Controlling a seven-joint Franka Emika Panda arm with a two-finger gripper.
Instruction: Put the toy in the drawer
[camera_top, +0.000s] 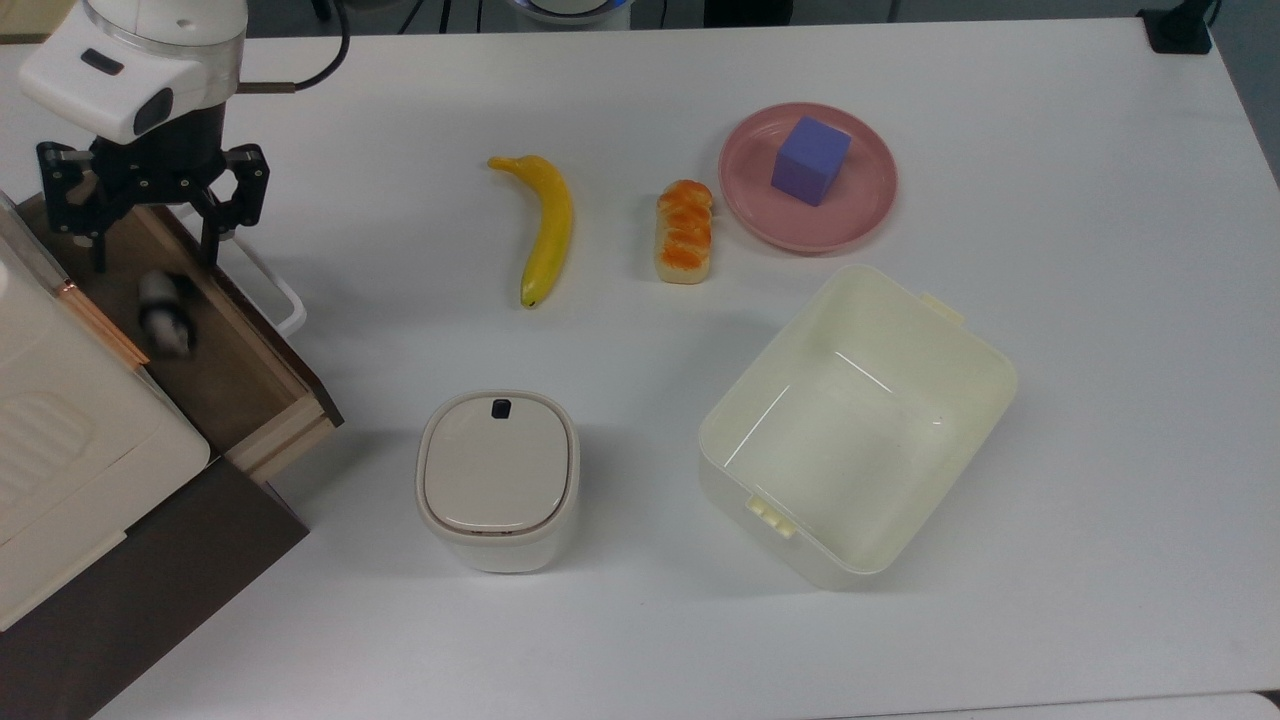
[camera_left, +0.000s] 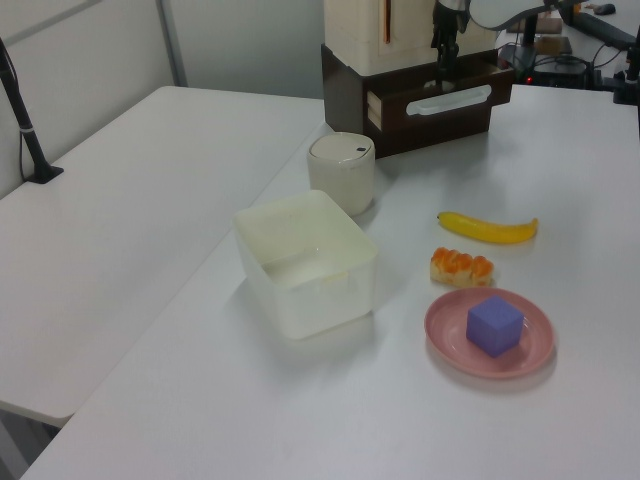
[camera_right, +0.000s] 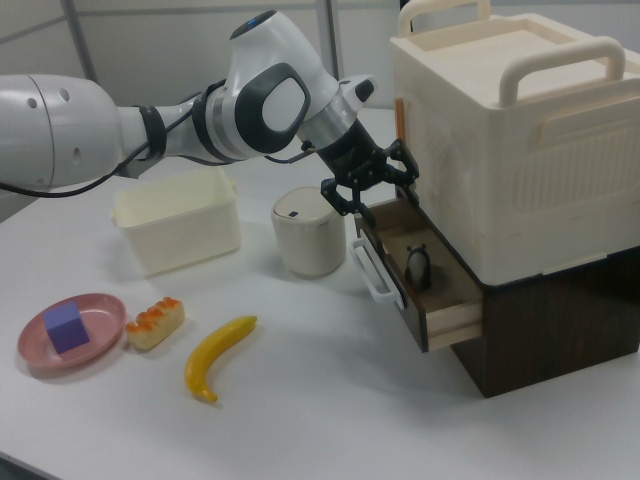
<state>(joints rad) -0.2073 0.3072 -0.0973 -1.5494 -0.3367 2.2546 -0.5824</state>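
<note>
We see a black-and-white toy over the brown bottom of the drawer, whose sides are light wood, front dark brown and loop handle white. The gripper is black under a white wrist. The banana is yellow, the bread loaf cream with orange glaze, the plate pink, the cube purple. The bin and lidded canister are cream, the table white.
</note>
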